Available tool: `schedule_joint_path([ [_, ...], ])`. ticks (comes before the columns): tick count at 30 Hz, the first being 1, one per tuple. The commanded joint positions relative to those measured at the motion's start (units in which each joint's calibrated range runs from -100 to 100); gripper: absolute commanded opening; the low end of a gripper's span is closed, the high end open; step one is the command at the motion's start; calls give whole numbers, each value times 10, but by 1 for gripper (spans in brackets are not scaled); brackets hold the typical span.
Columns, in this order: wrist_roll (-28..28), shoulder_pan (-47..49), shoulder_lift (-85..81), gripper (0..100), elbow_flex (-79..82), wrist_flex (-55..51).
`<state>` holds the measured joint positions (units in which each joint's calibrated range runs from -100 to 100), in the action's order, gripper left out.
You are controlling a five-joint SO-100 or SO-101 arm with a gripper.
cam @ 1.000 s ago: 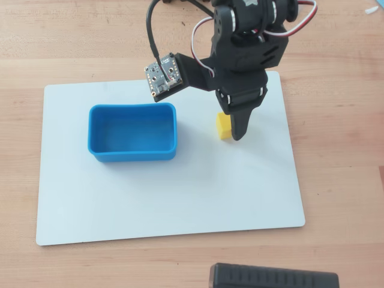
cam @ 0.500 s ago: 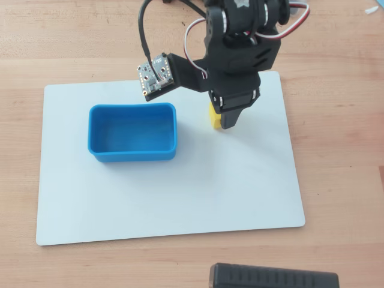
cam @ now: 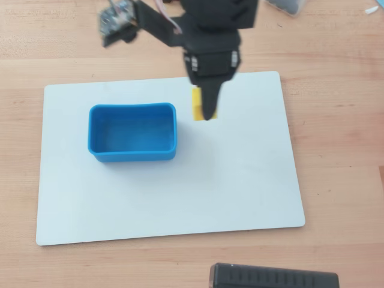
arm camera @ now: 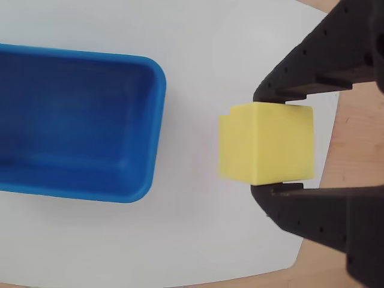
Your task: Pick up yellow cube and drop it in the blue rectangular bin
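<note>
The yellow cube [cam: 196, 105] sits between my black gripper's [cam: 209, 111] fingers, just right of the blue rectangular bin [cam: 133, 157] on the white board. From above the gripper hides most of the cube. In the wrist view the cube [arm camera: 240, 144] fills the gap of the gripper [arm camera: 269, 143], and both jaws touch its top and bottom faces. It is off the board. The bin [arm camera: 157, 114] is empty and lies to the cube's left, a short gap away.
The white board [cam: 180, 198] lies on a wooden table [cam: 336, 150]. A black box [cam: 273, 277] sits at the near edge. A dark object [cam: 288, 5] sits at the top right. The arm's body [cam: 210, 30] reaches in from the top.
</note>
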<state>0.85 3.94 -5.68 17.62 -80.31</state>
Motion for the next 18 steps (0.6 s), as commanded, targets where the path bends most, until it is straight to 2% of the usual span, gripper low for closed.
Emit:
schedule_joint_path([
  [1, -17, -56, -82, 4, -96, -2],
  [18, -35, -191, -47, 4, -75, 81],
])
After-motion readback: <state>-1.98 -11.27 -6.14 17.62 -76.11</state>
